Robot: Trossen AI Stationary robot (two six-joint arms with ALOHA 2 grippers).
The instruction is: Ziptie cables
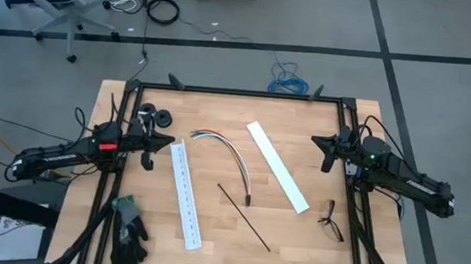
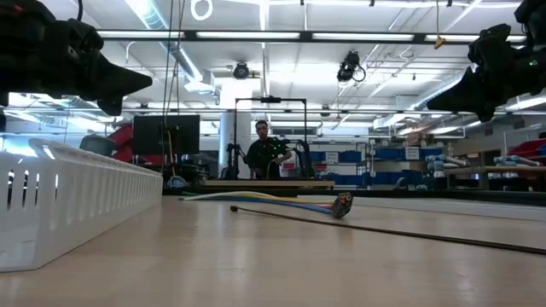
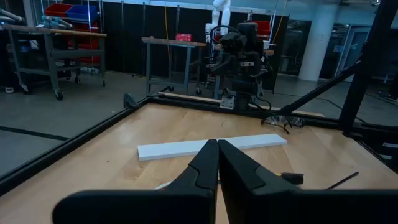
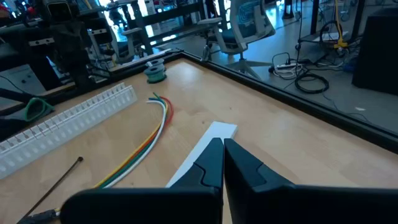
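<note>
The cables (image 1: 231,156), a curved bundle of thin coloured wires with a dark end plug (image 2: 344,205), lie flat on the wooden table's middle. The ziptie (image 1: 244,218), a thin straight black strip, lies on the table just nearer than them, slanting toward the near right. My left gripper (image 1: 166,144) hovers shut above the table's left side, pointing level toward the cables. My right gripper (image 1: 316,141) hovers shut above the right side, pointing toward the table's middle. The cables (image 4: 152,134) and ziptie (image 4: 56,183) also show in the right wrist view. Neither gripper touches anything.
A white slotted strip (image 1: 186,195) lies left of the cables and a flat white strip (image 1: 277,166) to their right. Dark-framed spectacles (image 1: 331,221) lie near the right edge, gloves (image 1: 129,230) at the near left, black rolls (image 1: 155,116) at the far left. A black frame (image 1: 239,92) rims the table.
</note>
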